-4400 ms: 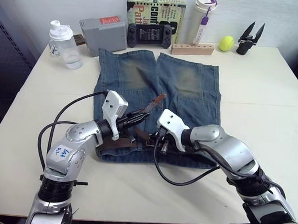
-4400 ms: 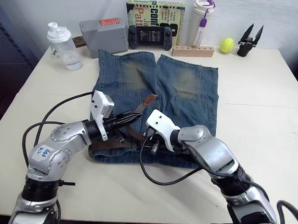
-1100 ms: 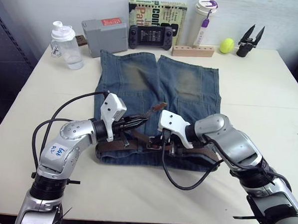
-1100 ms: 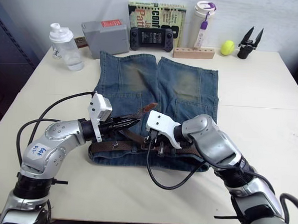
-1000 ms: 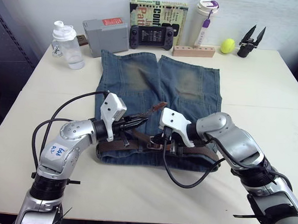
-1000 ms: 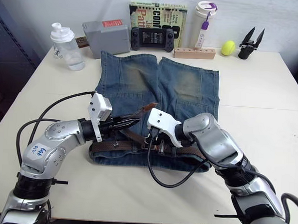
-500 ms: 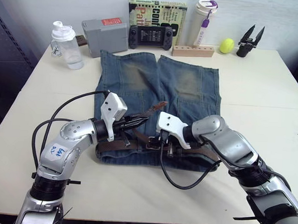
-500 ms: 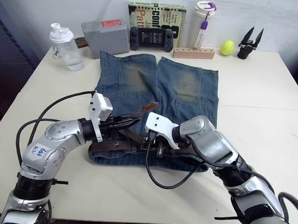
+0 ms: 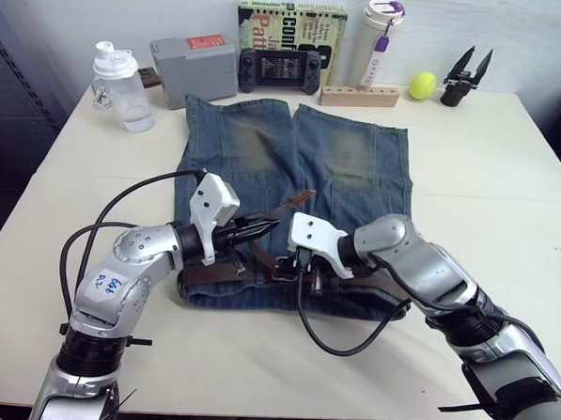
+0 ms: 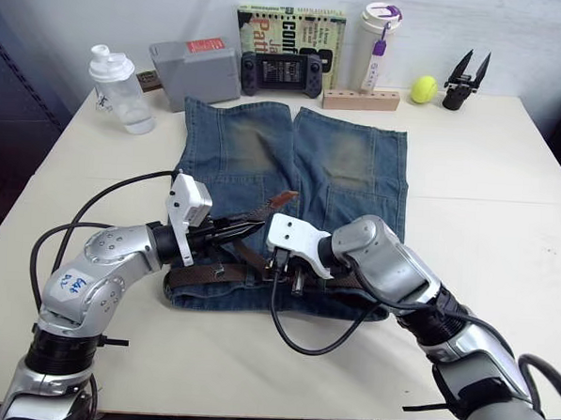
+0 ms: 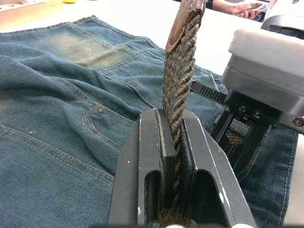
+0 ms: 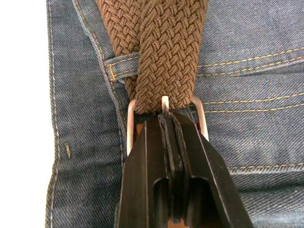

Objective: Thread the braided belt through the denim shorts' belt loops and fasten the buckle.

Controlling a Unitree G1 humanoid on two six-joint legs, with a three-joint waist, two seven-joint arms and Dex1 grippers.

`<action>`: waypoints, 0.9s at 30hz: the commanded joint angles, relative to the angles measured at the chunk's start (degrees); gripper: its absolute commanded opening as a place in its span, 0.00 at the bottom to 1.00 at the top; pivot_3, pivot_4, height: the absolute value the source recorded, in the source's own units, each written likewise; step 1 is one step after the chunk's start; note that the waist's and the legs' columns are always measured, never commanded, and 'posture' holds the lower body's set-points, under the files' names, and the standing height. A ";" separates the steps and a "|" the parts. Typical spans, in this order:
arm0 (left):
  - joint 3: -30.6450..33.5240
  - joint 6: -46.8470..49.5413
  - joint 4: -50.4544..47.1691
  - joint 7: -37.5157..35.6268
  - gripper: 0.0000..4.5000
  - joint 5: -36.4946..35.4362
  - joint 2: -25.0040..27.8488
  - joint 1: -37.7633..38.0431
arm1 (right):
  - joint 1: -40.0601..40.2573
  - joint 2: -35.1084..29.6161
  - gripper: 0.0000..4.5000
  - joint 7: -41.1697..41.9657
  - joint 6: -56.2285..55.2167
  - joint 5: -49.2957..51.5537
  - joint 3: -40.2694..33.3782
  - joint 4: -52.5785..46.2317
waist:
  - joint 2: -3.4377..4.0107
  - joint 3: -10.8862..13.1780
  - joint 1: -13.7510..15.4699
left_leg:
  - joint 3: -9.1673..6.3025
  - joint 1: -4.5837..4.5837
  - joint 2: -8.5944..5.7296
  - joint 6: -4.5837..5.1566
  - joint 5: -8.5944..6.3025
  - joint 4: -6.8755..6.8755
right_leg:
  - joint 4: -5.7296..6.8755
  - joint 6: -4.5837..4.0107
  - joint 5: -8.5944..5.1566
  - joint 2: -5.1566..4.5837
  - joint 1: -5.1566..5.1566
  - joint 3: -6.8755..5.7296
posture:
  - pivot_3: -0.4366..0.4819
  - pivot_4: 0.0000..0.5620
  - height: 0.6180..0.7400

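The denim shorts [image 9: 265,143] lie flat mid-table, waistband toward me. The braided belt [image 9: 211,274] runs along the waistband under a belt loop [image 12: 121,64]. My left gripper [image 9: 264,228] is shut on the belt's free end, which rises to its tan tip [image 9: 303,196] above the shorts; the left wrist view shows the braid pinched between the fingers [image 11: 147,156]. My right gripper [image 12: 166,116] is shut at the silvery buckle [image 12: 129,123], through which the braid passes, prong lying on it. In the head view the right gripper [image 9: 304,270] sits at the waistband's middle.
Along the table's far edge stand a clear bottle [image 9: 118,84], a grey box [image 9: 192,66], a game controller [image 9: 277,69], a book [image 9: 290,22], a tumbler [image 9: 376,36], a wooden block [image 9: 359,95], a tennis ball [image 9: 421,84] and a black spare gripper [image 9: 461,78].
My right gripper has edged slightly left along the waistband with the buckle. The left gripper keeps holding the belt's end in about the same place.
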 commanded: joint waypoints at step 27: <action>-6.43 -17.46 30.13 -26.80 0.00 3.33 1.25 -26.76 | 2.15 3.98 0.01 7.61 1.18 -8.74 16.07 7.45 | 0.04 -0.48 -1.37 | 0.03 0.18 0.04 -0.12 0.07 -0.14 | 0.15 -0.07 -0.04 0.08 0.04 -0.06 | 0.48 0.27 0.92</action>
